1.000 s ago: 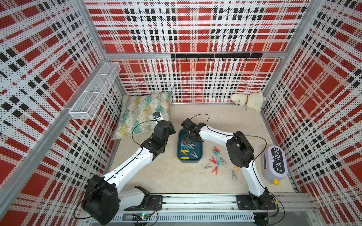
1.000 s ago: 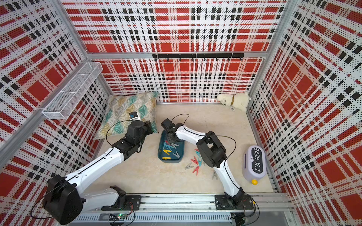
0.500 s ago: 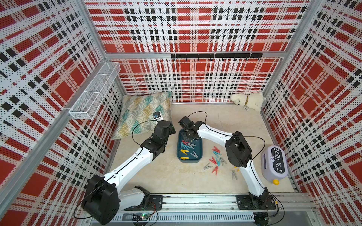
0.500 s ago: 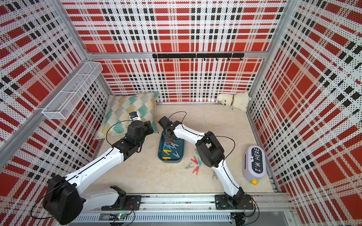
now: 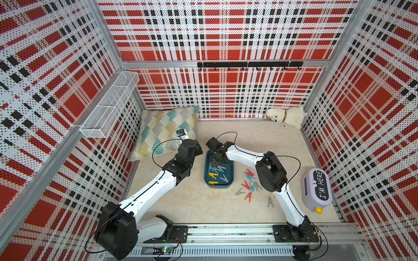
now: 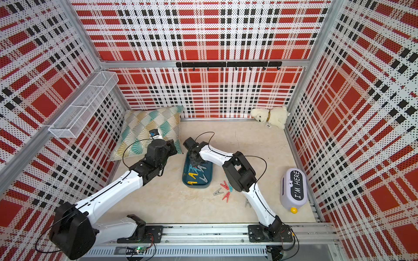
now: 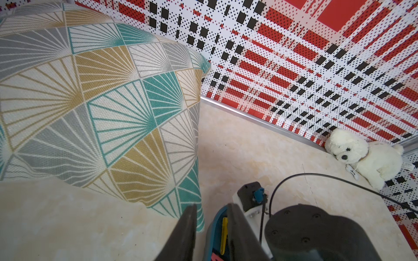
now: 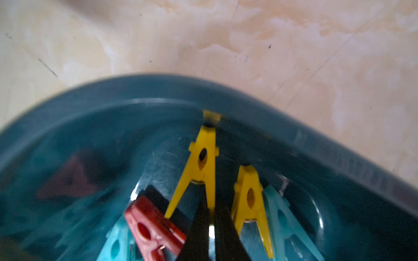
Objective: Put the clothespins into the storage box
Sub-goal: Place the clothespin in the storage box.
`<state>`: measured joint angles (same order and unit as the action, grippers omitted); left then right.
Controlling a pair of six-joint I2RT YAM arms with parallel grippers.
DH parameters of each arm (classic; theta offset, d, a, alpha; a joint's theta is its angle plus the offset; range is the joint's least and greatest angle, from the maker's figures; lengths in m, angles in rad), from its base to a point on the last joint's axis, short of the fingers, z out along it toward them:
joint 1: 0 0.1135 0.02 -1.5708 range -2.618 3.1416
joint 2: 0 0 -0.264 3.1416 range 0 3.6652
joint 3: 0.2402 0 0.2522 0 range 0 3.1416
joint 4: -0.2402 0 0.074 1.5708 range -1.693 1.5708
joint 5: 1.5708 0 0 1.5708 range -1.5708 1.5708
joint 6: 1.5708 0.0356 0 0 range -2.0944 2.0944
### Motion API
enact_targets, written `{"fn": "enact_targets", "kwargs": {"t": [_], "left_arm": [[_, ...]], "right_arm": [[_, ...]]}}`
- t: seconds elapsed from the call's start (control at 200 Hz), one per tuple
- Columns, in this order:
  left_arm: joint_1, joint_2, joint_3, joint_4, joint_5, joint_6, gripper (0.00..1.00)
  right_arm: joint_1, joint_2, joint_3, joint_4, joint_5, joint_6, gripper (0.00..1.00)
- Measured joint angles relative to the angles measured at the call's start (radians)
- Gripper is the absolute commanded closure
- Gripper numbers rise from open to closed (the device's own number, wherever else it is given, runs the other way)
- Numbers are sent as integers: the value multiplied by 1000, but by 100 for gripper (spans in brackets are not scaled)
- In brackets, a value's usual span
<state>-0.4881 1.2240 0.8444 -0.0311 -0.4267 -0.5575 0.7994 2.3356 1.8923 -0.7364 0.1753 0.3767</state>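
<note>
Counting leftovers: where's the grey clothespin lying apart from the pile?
Both top views show the grey clothespin beside the right arm, nearer the rail than the pile.

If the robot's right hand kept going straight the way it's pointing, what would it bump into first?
Most likely the yellow clothespin lying right before the right hand's tips in the box. It may already touch it; depth is unclear. Behind it comes the box's wall.

storage box (image 8: 140, 90): glossy teal plastic, reflective, finely scratched
clothespins (image 8: 202, 167): smooth hard plastic, slight sheen
tabletop (image 8: 294, 45): matt, marbled beige surface
pillow (image 7: 95, 108): coarse woven cloth
plush dog (image 7: 371, 158): fluffy white pile
wire basket (image 5: 108, 108): white-coated metal mesh
</note>
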Motion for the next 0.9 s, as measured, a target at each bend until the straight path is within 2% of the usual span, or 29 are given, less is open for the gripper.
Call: {"fn": "enact_targets", "kwargs": {"t": [0.271, 0.491, 0.676, 0.902], "left_arm": [[-7, 0, 21, -6, 0, 0, 70], [-13, 0, 31, -6, 0, 0, 70], [-16, 0, 31, -7, 0, 1, 70], [-48, 25, 31, -6, -20, 17, 70]], "right_arm": [[-4, 4, 11, 1, -23, 8, 75], [-4, -63, -70, 11, -29, 14, 73], [-4, -244, -219, 43, -40, 34, 70], [-13, -573, -489, 126, -10, 79, 68]]}}
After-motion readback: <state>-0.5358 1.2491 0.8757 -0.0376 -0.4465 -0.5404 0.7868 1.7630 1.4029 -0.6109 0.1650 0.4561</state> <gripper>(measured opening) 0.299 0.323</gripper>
